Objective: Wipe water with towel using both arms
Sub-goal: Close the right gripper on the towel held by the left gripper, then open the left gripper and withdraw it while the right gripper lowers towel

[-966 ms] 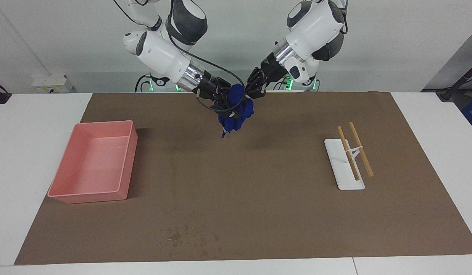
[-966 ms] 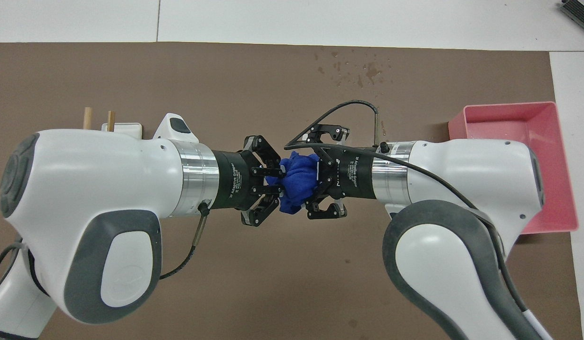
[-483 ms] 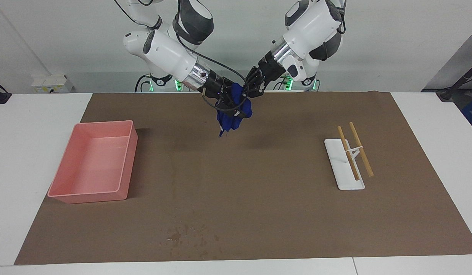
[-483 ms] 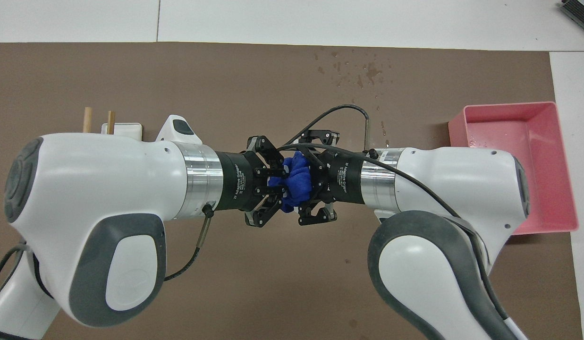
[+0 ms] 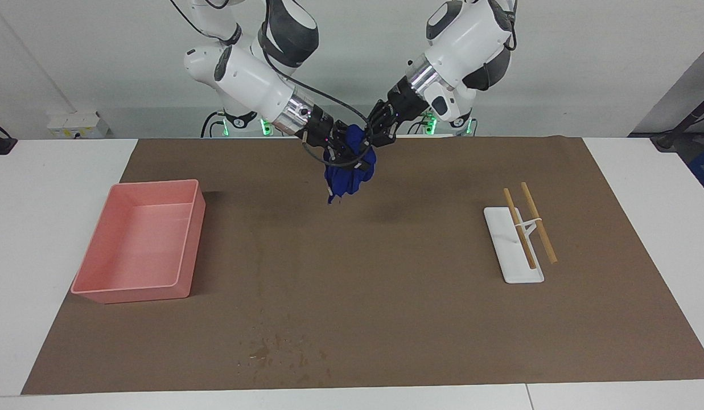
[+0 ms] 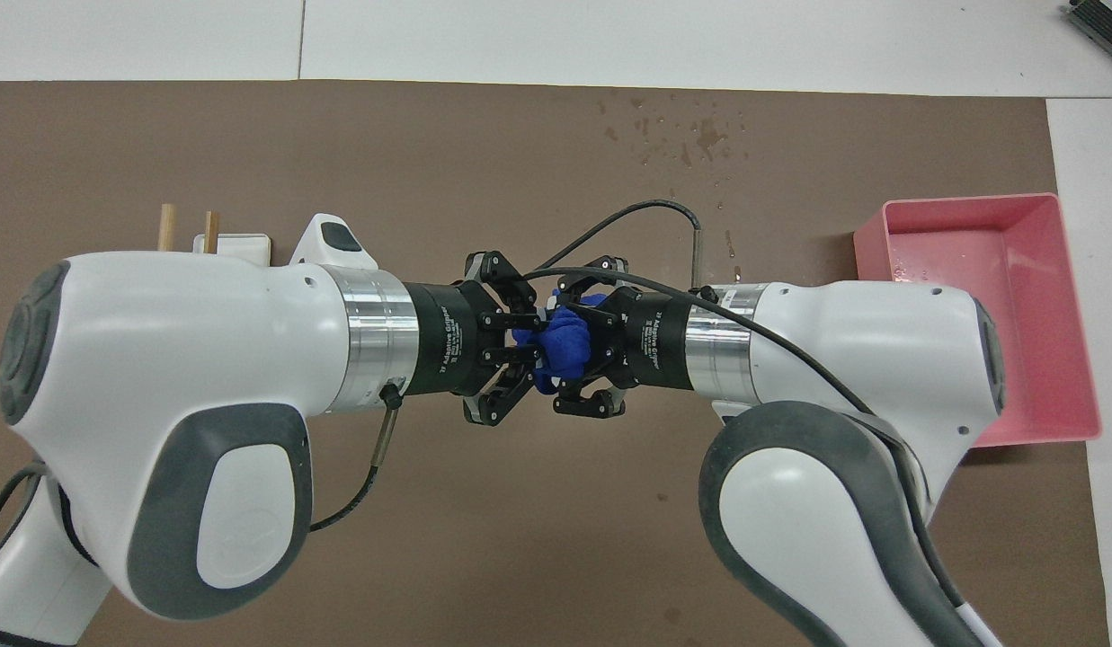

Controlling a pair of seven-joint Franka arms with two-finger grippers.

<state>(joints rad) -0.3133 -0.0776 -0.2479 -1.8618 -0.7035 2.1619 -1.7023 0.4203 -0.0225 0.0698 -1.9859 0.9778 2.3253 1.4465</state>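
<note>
This is a robotics lab — two white robot arms [image 5: 243, 74] are mounted at the far edge of a white table [image 5: 56, 171], with green status lights [image 5: 264, 128] glowing at their bases against a bare pale wall [image 5: 90, 57]. A plain brown mat [image 5: 386, 285] covers the tabletop like a staged test area, and the few things on it — a pink bin [image 5: 141, 245] toward the right arm's end, a white stand with two wooden sticks [image 5: 522, 239] toward the left arm's end — look like set props. A power strip [image 5: 75, 124] sits by the wall, and loose cables [image 5: 687, 122] run off at the table's corner.
</note>
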